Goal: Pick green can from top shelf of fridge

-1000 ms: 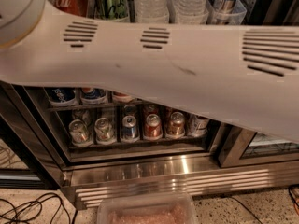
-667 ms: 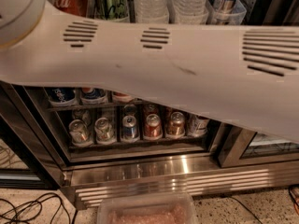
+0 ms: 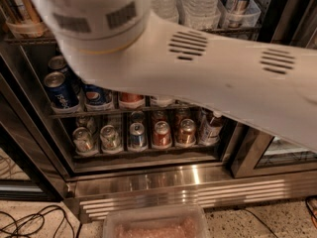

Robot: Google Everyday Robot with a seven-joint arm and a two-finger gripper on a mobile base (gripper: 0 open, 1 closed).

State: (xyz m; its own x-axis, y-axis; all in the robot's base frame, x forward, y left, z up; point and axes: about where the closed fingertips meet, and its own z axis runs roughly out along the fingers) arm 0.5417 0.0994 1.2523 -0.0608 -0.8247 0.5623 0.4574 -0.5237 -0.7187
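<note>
So the big change: the arm point(image 3: 208, 78) is swinging. A second ago it was just a flat white slab across the shot, and now its fat round joint point(image 3: 94, 19) fills the 11 o'clock corner, blurred, with the link running off toward 4 o'clock. To me that looks like the reach up to the top shelf point(image 3: 233, 30) getting going, so we're early in the pick and nothing is grabbed yet as far as I can judge.

Annoying part: the tool is out of shot, somewhere past that joint, so I can't tell what state it's in. The green can isn't visible either. If it's on the top shelf, it's behind the joint at 11 o'clock.

Materials rundown:
- arm: smooth matte white plastic shell with dark slotted vents
- top shelf: thin dark wire, carrying ribbed clear water bottles point(image 3: 198, 4) at 12 o'clock and a clear plastic tub point(image 3: 242, 16) of tall cans at 1 o'clock
- lower racks: a glossy blue Pepsi can point(image 3: 59, 90) at 9 o'clock, and short cans point(image 3: 161, 133) with shiny silver tops mid-frame
- fridge point(image 3: 20, 148): black frame with a brushed steel slotted grille point(image 3: 173, 187) that reflects the light
- floor at 6 o'clock: a cloudy plastic container point(image 3: 153, 222), with black cables point(image 3: 29, 222) at 7 o'clock
</note>
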